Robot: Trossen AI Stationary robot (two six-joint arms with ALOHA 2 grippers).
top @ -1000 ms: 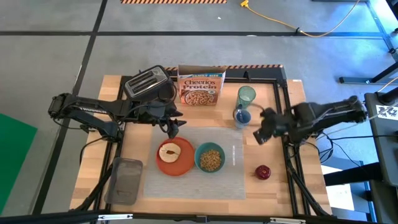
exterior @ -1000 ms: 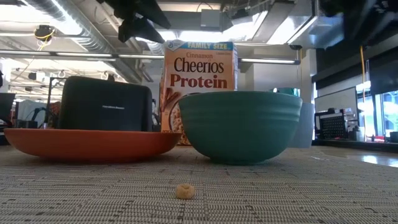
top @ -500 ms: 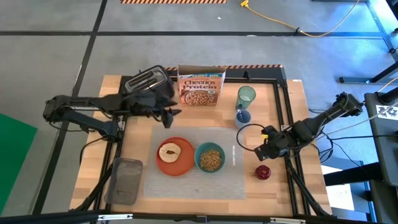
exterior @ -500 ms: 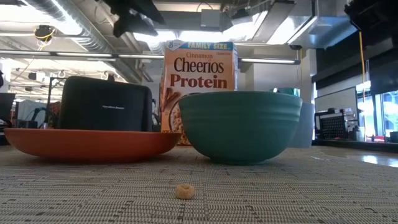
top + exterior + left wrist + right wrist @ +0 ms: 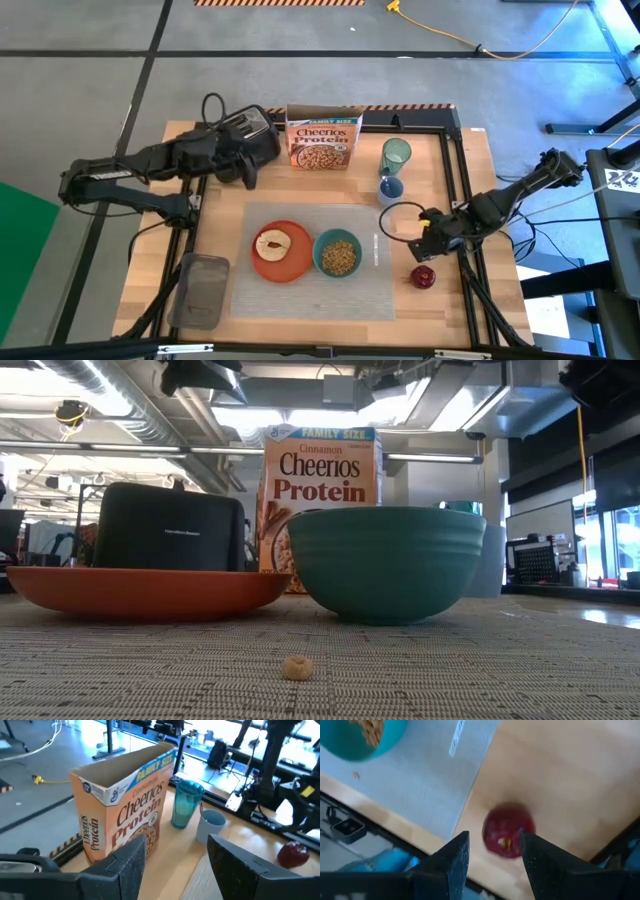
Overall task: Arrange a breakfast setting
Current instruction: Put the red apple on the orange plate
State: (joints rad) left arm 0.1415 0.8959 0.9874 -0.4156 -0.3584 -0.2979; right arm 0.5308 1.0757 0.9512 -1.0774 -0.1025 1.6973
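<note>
Nearest the front edge lies a grey tray on the bare wooden table, left of the pale ribbed placemat. On the mat sit the round orange plate, carrying a toast slice, and touching its right side the teal bowl, filled with cereal. From table height one stray cereal ring shows on the mat in front of the bowl. A short whitish strip lies on the mat right of the bowl.

Off the mat to the right rests the small red apple. The right gripper hangs just above and behind it, fingers spread apart and holding nothing; its wrist camera looks straight down on the apple between the two fingers.

Farther back stand a small pale cup and the translucent green tumbler, close together. At the rear, the Cheerios Protein box stands upright beside the black toaster. The left gripper hovers just in front of the toaster, released and empty.
</note>
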